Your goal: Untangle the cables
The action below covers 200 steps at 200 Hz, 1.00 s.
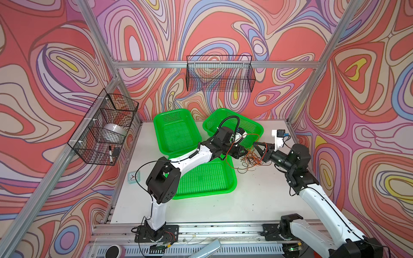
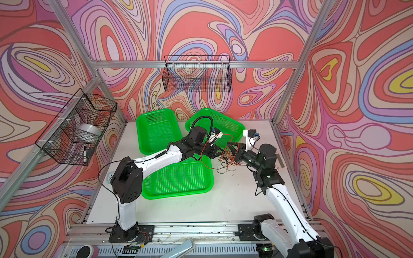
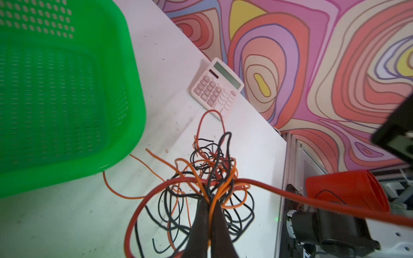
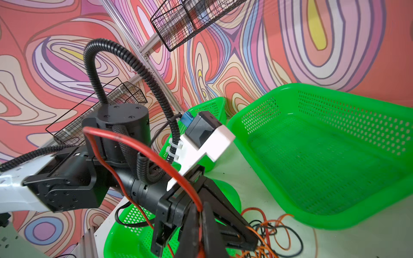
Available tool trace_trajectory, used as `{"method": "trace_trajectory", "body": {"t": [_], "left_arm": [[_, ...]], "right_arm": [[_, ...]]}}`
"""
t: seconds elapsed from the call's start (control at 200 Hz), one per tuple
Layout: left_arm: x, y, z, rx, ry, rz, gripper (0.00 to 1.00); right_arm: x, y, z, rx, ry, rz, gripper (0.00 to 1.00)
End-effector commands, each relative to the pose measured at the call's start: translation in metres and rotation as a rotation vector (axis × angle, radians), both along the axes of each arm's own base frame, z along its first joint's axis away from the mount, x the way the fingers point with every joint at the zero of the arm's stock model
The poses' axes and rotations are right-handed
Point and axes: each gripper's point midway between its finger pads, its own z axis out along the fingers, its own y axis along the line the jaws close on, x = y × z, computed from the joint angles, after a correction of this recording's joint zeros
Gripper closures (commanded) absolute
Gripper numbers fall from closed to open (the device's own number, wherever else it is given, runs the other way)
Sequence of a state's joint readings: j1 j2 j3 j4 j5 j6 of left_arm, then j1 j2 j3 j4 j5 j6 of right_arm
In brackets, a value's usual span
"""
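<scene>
The left gripper [image 3: 210,204] is pinched shut on a few orange and black strands of the cables [image 3: 212,169], right at its fingertips. The right gripper [image 4: 201,212] is closed too, clamping the thicker red cable [image 4: 154,154], which arches from its tips across the left arm's wrist. The two grippers stand tip toward tip, near each other. The knot hangs between and just below them, onto the table [image 1: 257,189].

Just beyond the left gripper's tips the mass is dense, with orange, black and red loops crossing one another. Only a couple of orange ends trail out toward the green basket [image 3: 67,100] beside it. Farther ahead of that gripper lies a calculator [image 3: 215,87], clear of the wires.

By this showing the untangling is at an early stage. No cable lies separated, and no sorted wire shows in a basket. Nearly everything seems left to do: probably draw the red cable out of the knot, then free the thin strands one by one.
</scene>
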<state>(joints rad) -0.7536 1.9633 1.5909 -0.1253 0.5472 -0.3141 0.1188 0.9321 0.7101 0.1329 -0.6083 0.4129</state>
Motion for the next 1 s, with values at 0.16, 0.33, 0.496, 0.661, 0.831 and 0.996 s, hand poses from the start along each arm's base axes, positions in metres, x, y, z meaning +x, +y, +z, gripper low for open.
{"method": "trace_trajectory", "body": {"t": [0.16, 0.33, 0.496, 0.661, 0.831, 0.996], "left_arm": [[0.034, 0.013, -0.059, 0.229, 0.035, 0.154, 1.00], [0.037, 0.015, -0.076, 0.262, 0.057, 0.169, 1.00], [0.031, 0.009, -0.080, 0.244, 0.090, 0.141, 1.00], [0.021, 0.001, -0.059, 0.176, 0.074, 0.099, 0.85], [0.009, 0.005, -0.030, 0.147, 0.025, 0.077, 0.42], [-0.001, 0.020, -0.006, 0.145, -0.038, 0.088, 0.29]], "right_arm": [[-0.006, -0.042, 0.071, -0.106, -0.138, -0.260, 1.00], [-0.006, -0.067, 0.099, -0.147, -0.157, -0.409, 1.00], [-0.003, -0.069, 0.128, -0.154, -0.186, -0.422, 1.00], [0.012, -0.068, 0.128, -0.168, -0.135, -0.423, 1.00], [0.029, -0.071, 0.119, -0.168, -0.085, -0.449, 1.00], [0.049, -0.078, 0.116, -0.194, -0.037, -0.498, 1.00]]}}
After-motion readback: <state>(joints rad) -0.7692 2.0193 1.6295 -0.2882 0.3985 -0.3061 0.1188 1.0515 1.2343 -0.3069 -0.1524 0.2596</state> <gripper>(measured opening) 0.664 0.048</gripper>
